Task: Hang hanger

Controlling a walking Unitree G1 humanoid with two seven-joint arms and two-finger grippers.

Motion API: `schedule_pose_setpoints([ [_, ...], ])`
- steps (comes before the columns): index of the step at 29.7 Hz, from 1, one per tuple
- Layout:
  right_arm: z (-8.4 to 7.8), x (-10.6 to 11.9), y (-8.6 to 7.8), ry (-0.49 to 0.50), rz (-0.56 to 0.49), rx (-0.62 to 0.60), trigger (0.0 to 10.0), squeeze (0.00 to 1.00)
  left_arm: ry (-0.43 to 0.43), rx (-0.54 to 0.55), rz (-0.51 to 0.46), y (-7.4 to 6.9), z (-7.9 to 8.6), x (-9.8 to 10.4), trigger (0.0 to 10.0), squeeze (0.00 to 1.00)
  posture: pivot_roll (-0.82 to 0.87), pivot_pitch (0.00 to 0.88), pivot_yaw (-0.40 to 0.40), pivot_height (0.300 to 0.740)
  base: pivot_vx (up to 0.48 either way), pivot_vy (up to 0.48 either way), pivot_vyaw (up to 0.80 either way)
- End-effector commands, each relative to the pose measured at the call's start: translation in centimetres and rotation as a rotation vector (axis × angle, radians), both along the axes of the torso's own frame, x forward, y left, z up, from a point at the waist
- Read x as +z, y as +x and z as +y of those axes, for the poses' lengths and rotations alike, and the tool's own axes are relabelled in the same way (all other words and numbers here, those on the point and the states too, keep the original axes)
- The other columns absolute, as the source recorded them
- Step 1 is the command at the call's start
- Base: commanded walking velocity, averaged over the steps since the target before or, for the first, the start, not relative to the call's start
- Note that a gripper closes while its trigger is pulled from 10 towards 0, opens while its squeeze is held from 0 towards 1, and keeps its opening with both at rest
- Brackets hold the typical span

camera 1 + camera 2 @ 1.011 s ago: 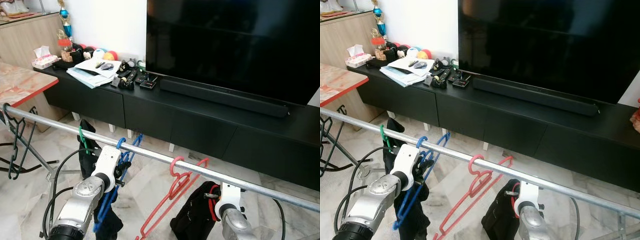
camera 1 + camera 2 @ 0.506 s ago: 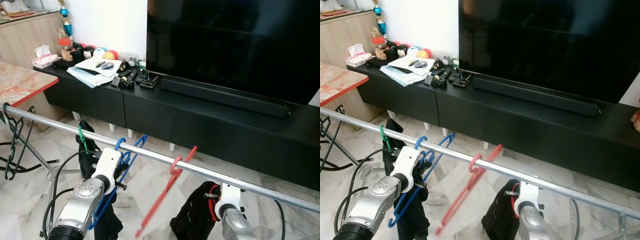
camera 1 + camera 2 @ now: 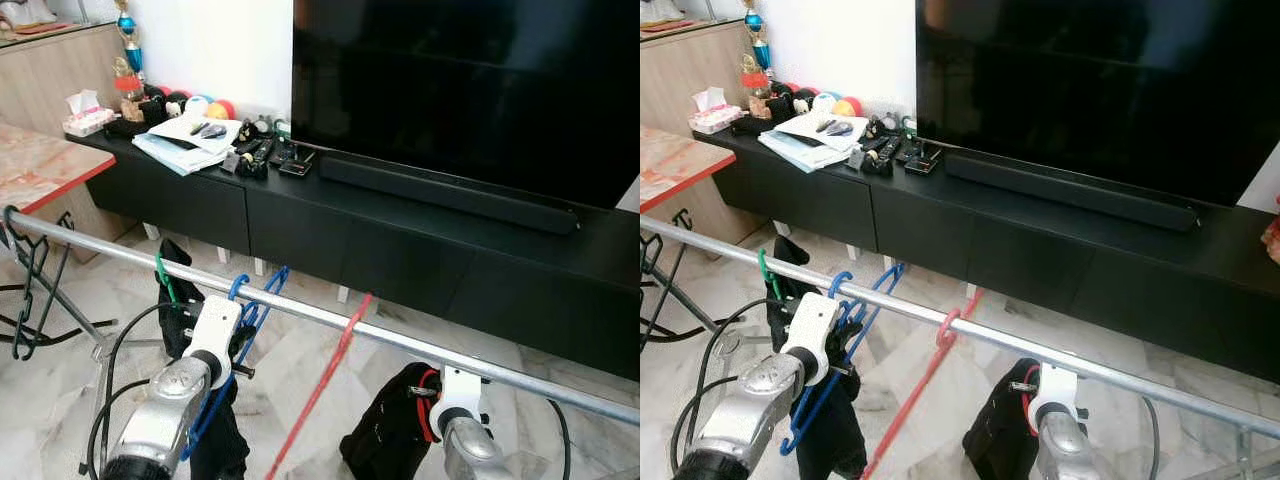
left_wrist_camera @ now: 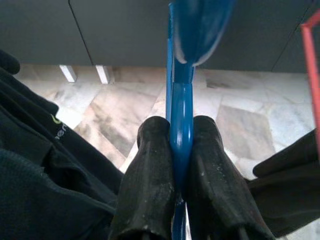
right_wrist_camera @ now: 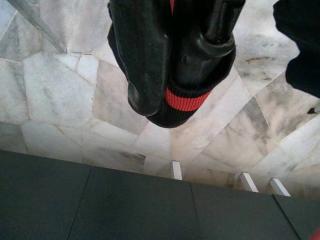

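The blue hanger (image 3: 243, 320) has its hook over the silver rail (image 3: 400, 343), seated between a green hanger (image 3: 165, 280) toward the robot's left and a red hanger (image 3: 325, 375) toward its right, which hangs edge-on and slants down to the floor. So the hanging itself looks done, or very nearly — what appears left is the release. The left gripper (image 4: 181, 165) is clenched on the blue hanger: in the left wrist view its two black fingers (image 4: 150, 190) press against either side of the blue bar, with no gap showing. The hanger's body drops below the rail beside the left wrist, close to the dark garment (image 3: 215, 440) draped there. The right gripper (image 5: 172, 75) sits low, under the rail and to the right of the red hanger; its fingers are wrapped around something black with a red band (image 5: 180, 102), which may be cloth — what it is exactly cannot be made out. Behind the rail stand a long black TV cabinet (image 3: 420, 260) and a large dark screen (image 3: 470, 90). My judgement: the hook needs only to be let go and the left arm drawn clear without dragging the hanger off the rail or knocking its neighbours.
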State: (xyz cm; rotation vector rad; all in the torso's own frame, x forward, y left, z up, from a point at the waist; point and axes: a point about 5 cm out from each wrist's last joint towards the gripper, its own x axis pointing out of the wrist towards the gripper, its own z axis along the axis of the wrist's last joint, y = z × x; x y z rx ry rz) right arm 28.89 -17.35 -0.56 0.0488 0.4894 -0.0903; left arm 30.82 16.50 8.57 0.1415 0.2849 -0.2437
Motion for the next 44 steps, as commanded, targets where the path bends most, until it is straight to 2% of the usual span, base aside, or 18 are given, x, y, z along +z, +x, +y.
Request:
schedule_pose_setpoints([
  [1, -0.4, 0.1, 0.0, -0.001, -0.009, -0.015, 10.0, 0.0, 0.0, 0.007, -0.064, -0.2, 0.3, 1.2, 0.0, 0.0, 0.16, 0.0, -0.053, 0.74, 0.0, 0.0, 0.0],
  [8, -0.3, 0.1, 0.0, 0.001, -0.013, -0.016, 10.0, 0.0, 0.002, 0.01, -0.114, -1.8, 1.0, 1.9, 0.0, 0.0, 0.17, 0.001, -0.051, 0.74, 0.0, 0.0, 0.0],
  [13, -0.2, 0.1, 0.0, 0.002, -0.014, -0.016, 10.0, 0.0, 0.047, -0.042, -0.094, -3.7, 1.1, 1.6, 0.0, 0.0, 0.17, 0.0, -0.046, 0.74, 0.0, 0.0, 0.0],
  [14, -0.3, 0.1, 0.0, 0.002, -0.014, -0.017, 10.0, 0.0, 0.054, -0.056, -0.08, -4.2, 1.1, 1.3, 0.5, 0.0, 0.17, 0.0, -0.047, 0.74, 0.0, 0.0, 0.0],
  [15, -0.3, 0.1, 0.0, 0.001, -0.013, -0.017, 10.0, 0.0, 0.074, -0.073, -0.055, -4.8, 1.1, 0.7, 2.5, 0.0, 0.17, 0.0, -0.046, 0.74, 0.0, 0.0, 0.0],
  [16, -0.3, 0.1, 0.0, 0.001, -0.013, -0.017, 10.0, 0.0, 0.074, -0.073, -0.055, -4.8, 1.1, 0.7, 2.5, 0.0, 0.17, 0.0, -0.046, 0.74, 0.0, 0.0, 0.0],
  [17, -0.4, 0.1, -0.1, 0.0, -0.011, -0.017, 10.0, 0.0, 0.112, -0.081, -0.023, -5.5, 1.3, 0.0, 9.3, 0.0, 0.17, 0.0, -0.045, 0.74, 0.0, 0.0, 0.0],
  [18, -0.4, 0.0, -0.1, -0.002, -0.01, -0.017, 10.0, 0.0, 0.123, -0.068, 0.003, -5.9, 1.6, -0.7, 10.0, 0.0, 0.17, 0.0, -0.045, 0.74, 0.0, 0.0, 0.0],
  [20, -0.4, 0.0, -0.1, -0.003, -0.01, -0.017, 10.0, 0.0, 0.126, -0.038, 0.023, -6.0, 1.9, -1.1, 10.0, 0.0, 0.17, 0.0, -0.045, 0.74, 0.0, 0.0, 0.0],
  [22, -0.5, 0.1, 0.0, -0.004, -0.014, -0.019, 10.0, 0.0, 0.188, 0.02, 0.052, -6.1, 2.7, -2.1, 10.0, 0.0, 0.16, 0.0, -0.043, 0.74, 0.0, 0.0, 0.0],
  [24, -0.6, 0.1, 0.0, -0.004, -0.016, -0.023, 10.0, 0.0, 0.205, 0.028, 0.055, -6.1, 2.8, -2.4, 10.0, 0.0, 0.16, 0.0, -0.04, 0.74, 0.0, 0.0, 0.0],
  [34, -1.5, -0.1, -0.4, -0.014, -0.016, -0.046, 10.0, 0.0, 0.153, 0.032, 0.043, -5.5, 2.0, -2.2, 10.0, 0.0, 0.15, 0.0, -0.031, 0.74, 0.0, 0.0, 0.0],
  [44, -1.6, 0.5, 0.1, -0.012, -0.048, -0.063, 10.0, 0.0, 0.137, 0.045, 0.037, -5.4, 1.8, -2.0, 10.0, 0.0, 0.16, 0.0, -0.037, 0.74, 0.0, 0.0, 0.0],
])
